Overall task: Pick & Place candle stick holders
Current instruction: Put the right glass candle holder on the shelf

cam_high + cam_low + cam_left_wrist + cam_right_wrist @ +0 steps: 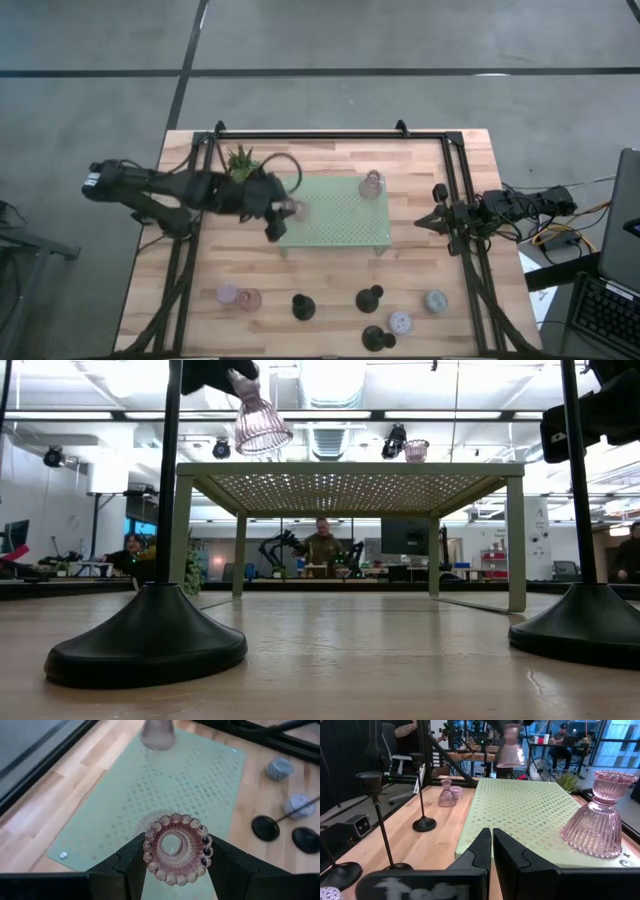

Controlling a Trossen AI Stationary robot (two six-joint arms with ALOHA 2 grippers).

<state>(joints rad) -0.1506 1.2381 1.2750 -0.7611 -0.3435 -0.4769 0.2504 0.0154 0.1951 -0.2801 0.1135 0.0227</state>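
My left gripper hangs over the left part of the pale green perforated tray and is shut on a pinkish clear glass candle stick holder. A second glass holder stands on its flared base at the tray's far right, also seen in the right wrist view. Two pink holders, three black ones, a blue-grey one and a lilac one stand on the wood near the front edge. My right gripper waits shut and empty to the right of the tray. My left gripper pinches the glass holder's upper cup, just below its beaded rim, between its two fingers. The fingers come from the upper left, slanting down to the right. The holder hangs below them, slightly tilted, and its ribbed flared base is a little above the tray top.
A small green potted plant stands just beyond the tray's far left corner. Two black candle stick holders with round feet stand on the table at both sides of the low view. The tray stands on legs above the wood. People sit in the room beyond.
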